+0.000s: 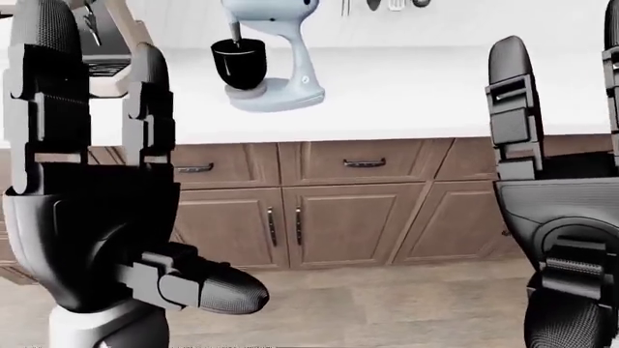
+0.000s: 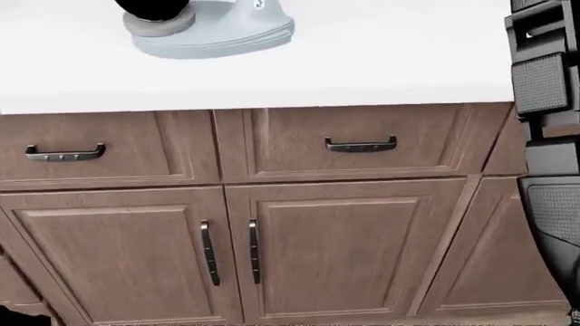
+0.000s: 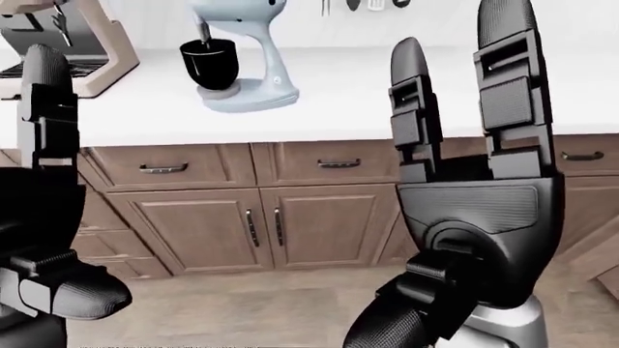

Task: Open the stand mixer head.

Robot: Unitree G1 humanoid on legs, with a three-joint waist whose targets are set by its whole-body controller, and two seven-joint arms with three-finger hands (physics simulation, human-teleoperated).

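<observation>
A pale blue stand mixer (image 1: 281, 51) stands on the white counter (image 1: 416, 94), toward the top left of the left-eye view. Its black bowl (image 1: 239, 61) sits on its base, and a beater shaft reaches down into the bowl. The top edge cuts off most of the mixer head. In the head view only the mixer's base (image 2: 217, 34) and the bottom of its bowl show, at the top left. My left hand (image 1: 92, 87) is raised close to the camera, fingers straight up and open, holding nothing. My right hand (image 3: 455, 43) is also raised and open. Both hands are well short of the mixer.
A beige coffee machine (image 3: 72, 43) stands on the counter left of the mixer. Utensils (image 1: 377, 3) hang on the wall above. Below the counter are wooden drawers (image 2: 362, 142) and double cabinet doors (image 2: 226, 251) with dark handles. Wood-look floor (image 1: 387, 304) lies below.
</observation>
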